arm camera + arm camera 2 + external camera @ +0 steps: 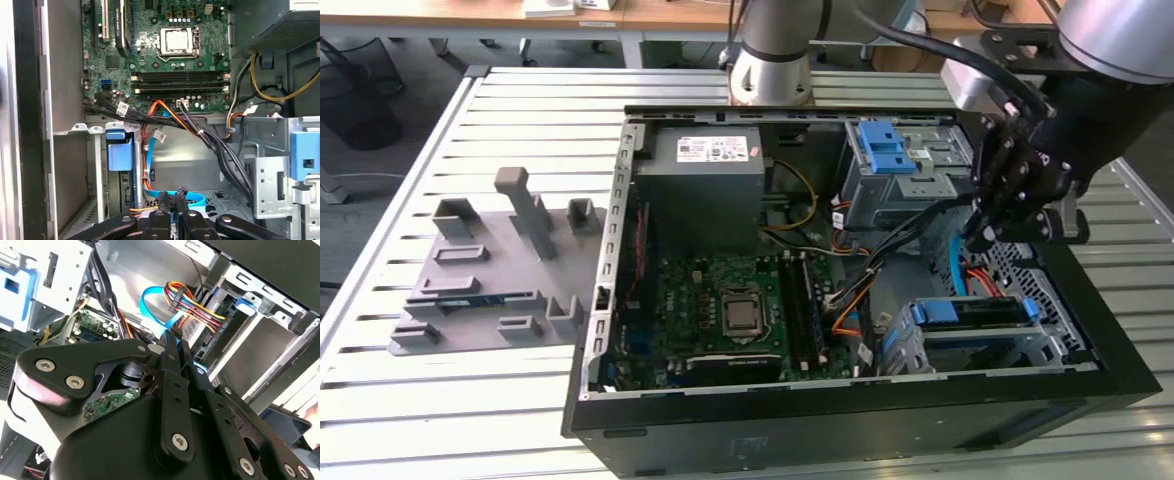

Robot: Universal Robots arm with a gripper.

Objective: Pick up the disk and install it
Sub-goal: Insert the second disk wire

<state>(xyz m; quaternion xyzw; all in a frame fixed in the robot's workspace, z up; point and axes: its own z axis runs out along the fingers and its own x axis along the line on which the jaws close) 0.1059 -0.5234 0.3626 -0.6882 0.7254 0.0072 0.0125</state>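
Black gripper linkages fill the foreground in both wrist views, and the fingertips of the gripper [172, 197] are nearly shut, with the blue ribbon cable pinched between them. Treat the claw as nearly closed and holding the cable.

In the exterior view, note that the gripper [983, 240] hangs inside the open computer case [854, 425], above the bundle of cables [907, 250] that crosses the chassis floor. The disk [970, 314], framed by its blue bracket, lies just below and in front of the claw, seated in the metal drive cage [1047, 350] near the case's front corner. The claw does not touch it.

Beyond the fingertips, in the first wrist view, you see the rest of the blue ribbon cable [195, 199], then the motherboard [165, 75] with its processor socket [176, 40]. The power supply [707, 175] sits well beyond the claw at the far end of the case. A grey parts fixture [487, 270] rests on the table outside the case, well apart from the arm.

Judge the task as largely complete: the disk appears to sit in its cage, and the claw has no hold on it. Whether the drive is fully latched or cabled cannot be confirmed.
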